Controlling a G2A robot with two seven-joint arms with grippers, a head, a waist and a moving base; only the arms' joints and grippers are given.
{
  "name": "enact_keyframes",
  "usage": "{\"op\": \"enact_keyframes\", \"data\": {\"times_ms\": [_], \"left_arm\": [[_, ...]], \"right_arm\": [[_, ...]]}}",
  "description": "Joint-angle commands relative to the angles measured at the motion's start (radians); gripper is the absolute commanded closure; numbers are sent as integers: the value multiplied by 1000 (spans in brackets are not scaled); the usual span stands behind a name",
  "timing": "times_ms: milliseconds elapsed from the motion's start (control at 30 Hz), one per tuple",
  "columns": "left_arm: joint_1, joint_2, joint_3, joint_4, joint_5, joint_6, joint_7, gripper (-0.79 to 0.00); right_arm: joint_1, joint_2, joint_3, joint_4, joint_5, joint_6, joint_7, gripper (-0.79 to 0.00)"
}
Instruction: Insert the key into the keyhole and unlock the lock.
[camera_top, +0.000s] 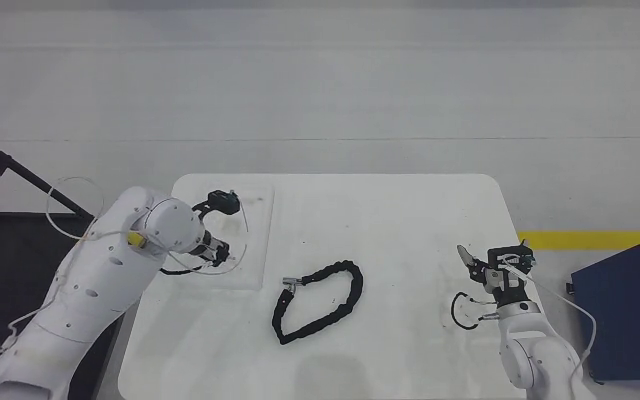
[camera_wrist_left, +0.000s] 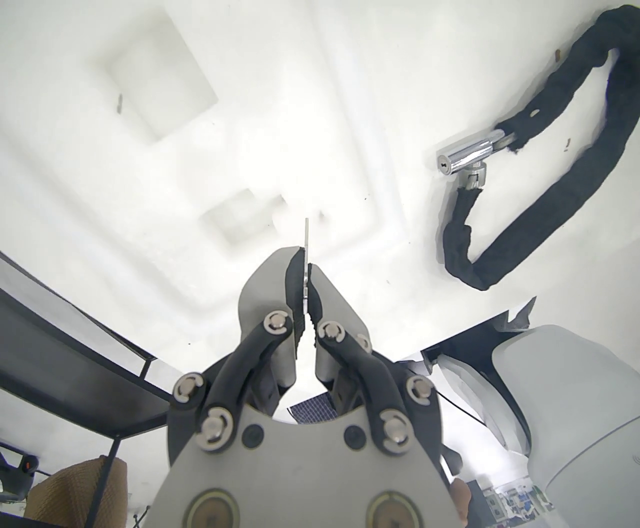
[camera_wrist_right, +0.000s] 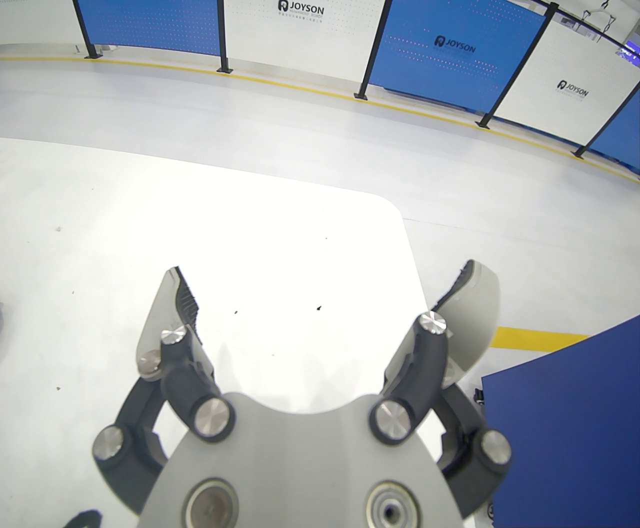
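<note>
My left end effector (camera_wrist_left: 306, 267) is closed tight on the thin flat silver metal key (camera_wrist_left: 306, 235), its blade poking out past the pads above the white foam tray (camera_wrist_left: 160, 95) on the left part of the white bench (camera_top: 420, 230). My right end effector (camera_wrist_right: 320, 300) is spread wide and holds nothing, near the bench's right edge. The black fabric-sleeved chain lock (camera_top: 320, 298) lies loose near the middle of the bench, well apart from both. Its chrome cylinder (camera_wrist_left: 467, 157) shows the keyhole (camera_wrist_left: 443, 163) on its end face. As I judge it, the key could twist or slip in my pinch if the blade meets the slot off-angle. With nothing steadying the lock, a push could also slide the cylinder away instead of seating the key. I count one key, one lock with one keyhole, one tray and two end effectors.
</note>
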Motion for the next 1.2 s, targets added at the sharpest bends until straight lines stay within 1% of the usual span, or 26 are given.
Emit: {"op": "enact_keyframes", "data": {"times_ms": [0,67,100,233,267,367,467,533,567,667,733,833,900,967,1167], "left_arm": [[12,9,-40,-30,-14,-34,26,0],[40,22,-94,-56,-16,-98,75,0],[66,30,-123,-63,-25,-126,103,0],[194,56,-249,-82,-153,-285,199,0],[229,63,-279,-89,-177,-328,218,0],[342,78,-361,-95,-275,-514,297,0],[445,87,-433,-79,-346,-642,402,0],[505,90,-462,-74,-378,-726,462,0],[533,91,-472,-70,-404,-771,494,0],[603,96,-485,-76,-446,-864,582,0],[642,103,-475,-81,-464,-920,638,0],[681,118,-450,-76,-486,-991,710,0],[691,127,-434,-72,-534,-1005,724,0],[692,132,-432,-56,-625,-1005,728,0],[692,132,-432,-56,-625,-1005,728,0]], "right_arm": [[0,0,0,0,0,0,0,-785],[0,0,0,0,0,0,0,-785],[0,0,0,0,0,0,0,-785],[0,0,0,0,0,0,0,-785],[0,0,0,0,0,0,0,-785],[0,0,0,0,0,0,0,-785],[0,0,0,0,0,0,0,-785],[0,0,0,0,0,0,0,-785],[0,0,0,0,0,0,0,-785],[0,0,0,0,0,0,0,-785],[0,0,0,0,0,0,0,-785],[0,0,0,0,0,0,0,-785],[0,0,0,0,0,0,0,-785],[0,0,0,0,0,0,0,-785],[2,0,1,0,1,1,-1,-785]]}}
